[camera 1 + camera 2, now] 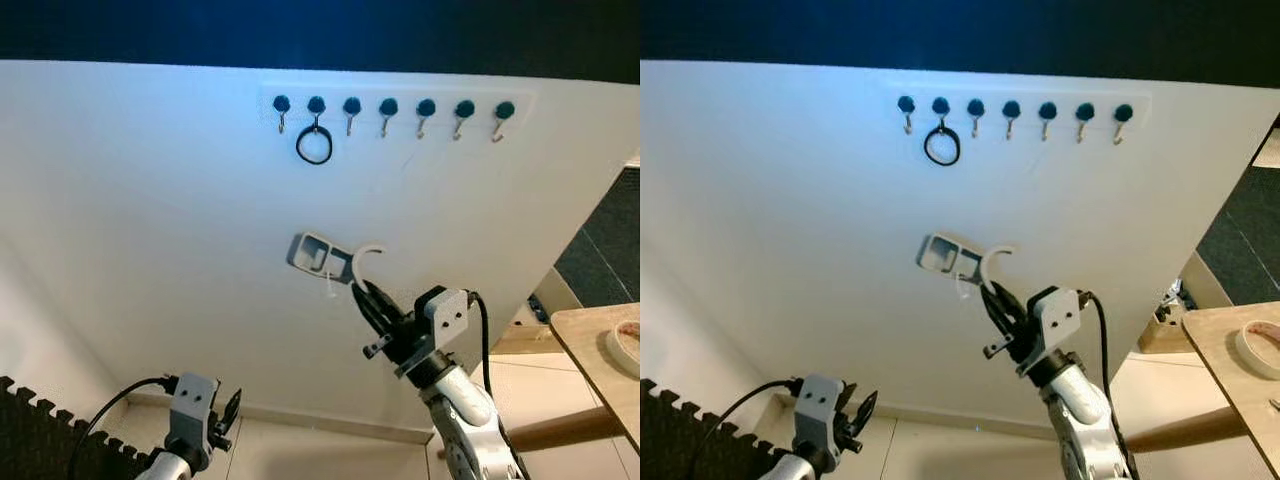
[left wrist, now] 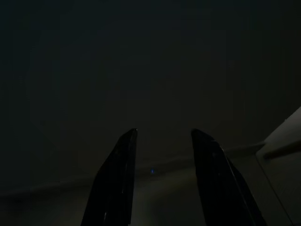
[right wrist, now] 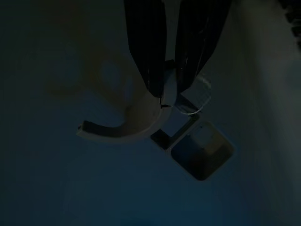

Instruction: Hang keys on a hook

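Keys [image 1: 320, 254] with their white curved loop sat clenched in the right gripper [image 1: 362, 290], raised against the white wall [image 1: 150, 220] well below the hook rail [image 1: 392, 108] along its top edge, while the left gripper [image 1: 230, 412] hung low, fingers parted.
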Robot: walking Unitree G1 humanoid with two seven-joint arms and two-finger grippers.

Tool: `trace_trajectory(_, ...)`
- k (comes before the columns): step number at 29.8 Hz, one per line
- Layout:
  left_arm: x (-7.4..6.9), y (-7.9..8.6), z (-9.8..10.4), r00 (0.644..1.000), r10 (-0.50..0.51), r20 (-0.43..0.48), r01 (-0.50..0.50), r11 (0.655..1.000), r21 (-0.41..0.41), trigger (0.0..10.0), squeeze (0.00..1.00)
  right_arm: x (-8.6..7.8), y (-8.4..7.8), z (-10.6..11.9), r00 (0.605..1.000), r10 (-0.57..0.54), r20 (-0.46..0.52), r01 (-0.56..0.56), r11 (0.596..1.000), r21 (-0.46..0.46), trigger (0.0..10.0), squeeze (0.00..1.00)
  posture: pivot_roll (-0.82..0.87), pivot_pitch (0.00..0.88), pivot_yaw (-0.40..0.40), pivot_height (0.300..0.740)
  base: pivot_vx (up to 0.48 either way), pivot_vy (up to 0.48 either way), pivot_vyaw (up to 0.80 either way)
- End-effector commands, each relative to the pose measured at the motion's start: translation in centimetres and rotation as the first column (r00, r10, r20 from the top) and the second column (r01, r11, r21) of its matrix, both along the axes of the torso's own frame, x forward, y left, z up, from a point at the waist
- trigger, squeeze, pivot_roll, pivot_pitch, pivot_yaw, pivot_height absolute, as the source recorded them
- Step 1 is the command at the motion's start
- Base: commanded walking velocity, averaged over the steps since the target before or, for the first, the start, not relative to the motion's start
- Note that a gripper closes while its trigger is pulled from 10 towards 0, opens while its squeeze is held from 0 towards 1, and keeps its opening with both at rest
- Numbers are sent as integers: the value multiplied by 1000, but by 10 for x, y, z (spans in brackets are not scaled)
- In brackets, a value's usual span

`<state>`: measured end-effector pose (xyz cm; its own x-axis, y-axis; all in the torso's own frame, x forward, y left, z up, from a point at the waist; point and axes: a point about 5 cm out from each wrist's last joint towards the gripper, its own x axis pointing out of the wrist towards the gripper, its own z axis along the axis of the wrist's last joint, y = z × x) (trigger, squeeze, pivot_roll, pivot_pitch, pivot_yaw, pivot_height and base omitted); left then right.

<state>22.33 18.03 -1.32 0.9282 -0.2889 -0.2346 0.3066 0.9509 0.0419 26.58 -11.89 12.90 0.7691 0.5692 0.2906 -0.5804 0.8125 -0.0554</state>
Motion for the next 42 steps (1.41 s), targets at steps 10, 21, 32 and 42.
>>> trace_trajectory(10,18,-11,24,992,-10,124,19,997,-68,10000,0,0,-5,13,989,-99,107,106,993,-59,10000,0,27,48,14,740,0,0,0)
trace_trajectory(21,24,-37,63,939,-253,234,297,939,-175,10000,427,-2,-47,-20,970,-241,16,239,951,-195,10000,0,29,58,17,740,0,0,0)
trace_trajectory(32,30,-64,99,865,-429,262,495,814,-302,10000,0,-10,-35,-30,984,-180,13,179,960,-213,10000,0,34,62,21,740,0,0,0)
trace_trajectory(42,28,-68,111,831,-514,212,552,721,-418,10000,0,-22,-21,-32,999,-28,44,40,955,-293,10000,0,36,60,22,740,0,0,0)
